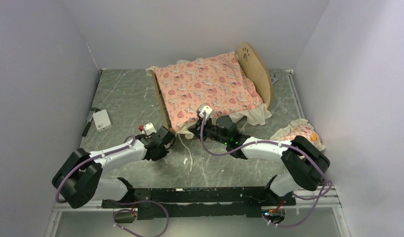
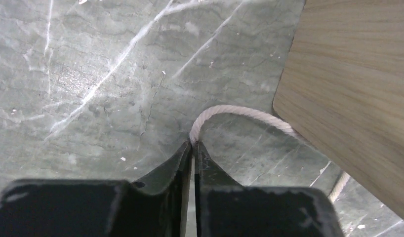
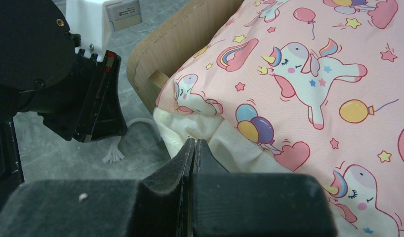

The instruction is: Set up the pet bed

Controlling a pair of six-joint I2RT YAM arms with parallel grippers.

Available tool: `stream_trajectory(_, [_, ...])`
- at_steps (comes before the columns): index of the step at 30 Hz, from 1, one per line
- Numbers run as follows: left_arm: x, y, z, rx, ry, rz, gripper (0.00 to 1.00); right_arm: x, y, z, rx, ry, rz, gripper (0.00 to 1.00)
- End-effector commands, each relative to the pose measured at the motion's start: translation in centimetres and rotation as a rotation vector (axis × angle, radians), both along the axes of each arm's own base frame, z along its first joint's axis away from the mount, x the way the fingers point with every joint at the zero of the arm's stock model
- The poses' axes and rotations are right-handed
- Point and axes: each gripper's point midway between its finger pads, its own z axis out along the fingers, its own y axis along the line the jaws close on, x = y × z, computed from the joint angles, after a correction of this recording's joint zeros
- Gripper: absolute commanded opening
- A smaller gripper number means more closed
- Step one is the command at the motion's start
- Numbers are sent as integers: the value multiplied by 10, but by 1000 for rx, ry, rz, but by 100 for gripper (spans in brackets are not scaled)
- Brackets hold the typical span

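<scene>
The pet bed's light-wood headboard (image 1: pixel 254 66) with a paw cutout stands at the back right, and its low footboard (image 1: pixel 162 101) is at the left. The pink cartoon-print mattress (image 1: pixel 210 86) lies on the frame and hides the base. My left gripper (image 1: pixel 173 138) is by the footboard's near corner, shut on a white cord (image 2: pixel 229 111) beside the wood (image 2: pixel 348 89). My right gripper (image 1: pixel 194 129) is at the mattress's near corner, shut (image 3: pixel 192 143) on its cream ruffle (image 3: pixel 215 136). The footboard (image 3: pixel 180 44) shows behind it.
The small frilled pillow (image 1: pixel 300 133) lies on the table at the right. A white box (image 1: pixel 101 120) and a dark-handled hammer (image 1: pixel 87 124) lie at the left. The cord's loose end (image 1: pixel 188 157) trails on the grey marbled table between the arms. Walls close three sides.
</scene>
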Motion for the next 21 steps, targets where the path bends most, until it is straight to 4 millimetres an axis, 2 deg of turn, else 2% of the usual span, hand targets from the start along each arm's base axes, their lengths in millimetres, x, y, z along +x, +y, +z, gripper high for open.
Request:
stream_trajectory(1, [-36, 13, -26, -9, 128, 85, 3, 1, 0, 18, 54, -32, -1, 0])
stream_trajectory(2, [-37, 15, -24, -7, 125, 86, 0, 1, -1, 19, 56, -35, -1, 0])
stream_trajectory(5, [-34, 18, -10, 1, 96, 62, 0, 0, -1, 20, 58, -38, 0, 0])
stream_trajectory(7, [-24, 19, 13, 29, 50, 20, 0, 1, -1, 21, 55, -38, -3, 0])
stream_trajectory(9, [-8, 17, 46, 51, -27, -41, 0, 1, -3, 21, 54, -39, -9, 0])
stream_trajectory(12, [18, 2, 102, 44, -156, -185, 0, 2, -7, 21, 53, -46, -30, 0])
stream_trajectory(17, [50, -38, 191, 10, -315, -453, 0, 3, -9, 22, 50, -50, -40, 0])
stream_trajectory(21, [72, -66, 245, -12, -420, -585, 0, 3, -10, 21, 50, -46, -49, 0])
